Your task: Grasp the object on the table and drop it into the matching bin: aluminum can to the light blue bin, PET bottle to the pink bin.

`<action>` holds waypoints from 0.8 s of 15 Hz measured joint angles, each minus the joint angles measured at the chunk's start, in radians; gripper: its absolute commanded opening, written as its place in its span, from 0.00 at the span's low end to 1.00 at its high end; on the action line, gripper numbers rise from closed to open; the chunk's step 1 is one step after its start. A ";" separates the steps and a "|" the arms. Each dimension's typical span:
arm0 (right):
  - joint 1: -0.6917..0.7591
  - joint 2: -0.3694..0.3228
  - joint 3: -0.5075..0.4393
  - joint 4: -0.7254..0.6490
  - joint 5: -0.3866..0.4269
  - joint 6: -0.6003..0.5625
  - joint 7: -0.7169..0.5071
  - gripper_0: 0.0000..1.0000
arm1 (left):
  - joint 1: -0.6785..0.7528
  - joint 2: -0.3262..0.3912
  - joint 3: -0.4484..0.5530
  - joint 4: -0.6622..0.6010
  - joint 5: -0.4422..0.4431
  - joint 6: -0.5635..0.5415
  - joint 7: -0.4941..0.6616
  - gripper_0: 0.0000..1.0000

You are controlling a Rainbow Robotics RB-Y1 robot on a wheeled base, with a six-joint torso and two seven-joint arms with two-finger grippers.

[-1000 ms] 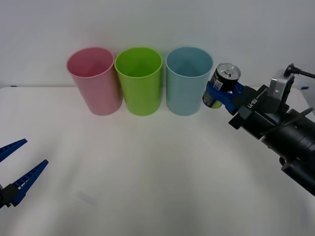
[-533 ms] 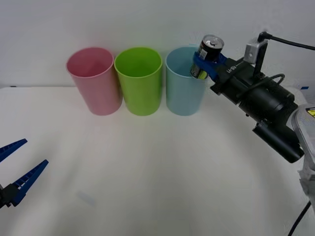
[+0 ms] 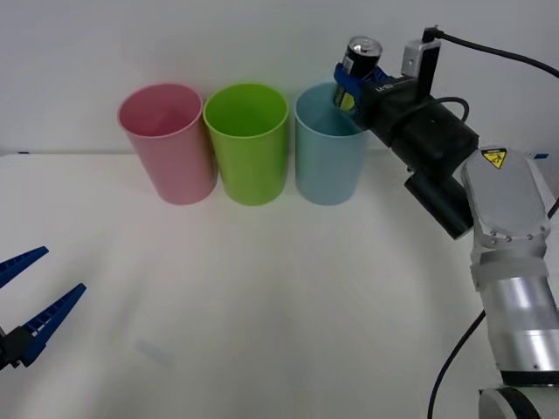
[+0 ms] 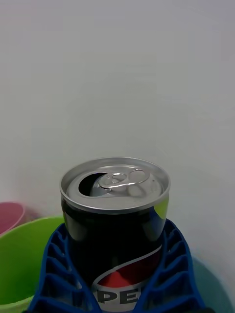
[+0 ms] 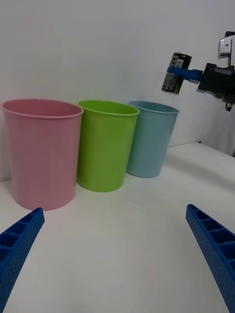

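My right gripper (image 3: 352,85) is shut on the aluminum can (image 3: 359,58), a dark can with a silver pull-tab top, held upright in the air over the right rim of the light blue bin (image 3: 328,148). Close up, the can (image 4: 115,220) sits between my blue ribbed fingers (image 4: 54,274). From the left wrist the can (image 5: 175,73) hangs above and just right of the light blue bin (image 5: 149,139). The pink bin (image 3: 169,144) stands at the left of the row. My left gripper (image 3: 24,301) rests open well above the table's (image 3: 262,305) left front.
A lime green bin (image 3: 248,144) stands between the pink and light blue bins, all three touching in a row at the table's back edge against a white wall. The black right arm (image 3: 437,157) stretches over the table's back right.
The right gripper has carried the can back and to the left, from beside the light blue bin to above its right rim. The left arm has not moved.
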 measured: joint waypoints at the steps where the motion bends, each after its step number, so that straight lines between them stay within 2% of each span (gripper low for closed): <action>1: -0.022 0.018 -0.014 0.027 0.027 0.014 0.001 0.00 | 0.000 0.000 0.000 0.000 0.000 0.000 0.000 1.00; 6: -0.114 0.054 -0.029 0.157 0.074 0.098 0.015 0.00 | 0.000 0.000 0.000 0.000 0.000 0.000 0.000 1.00; 12: -0.124 0.063 -0.027 0.174 0.088 0.110 0.022 0.02 | 0.000 0.000 0.000 0.000 0.000 0.000 0.000 1.00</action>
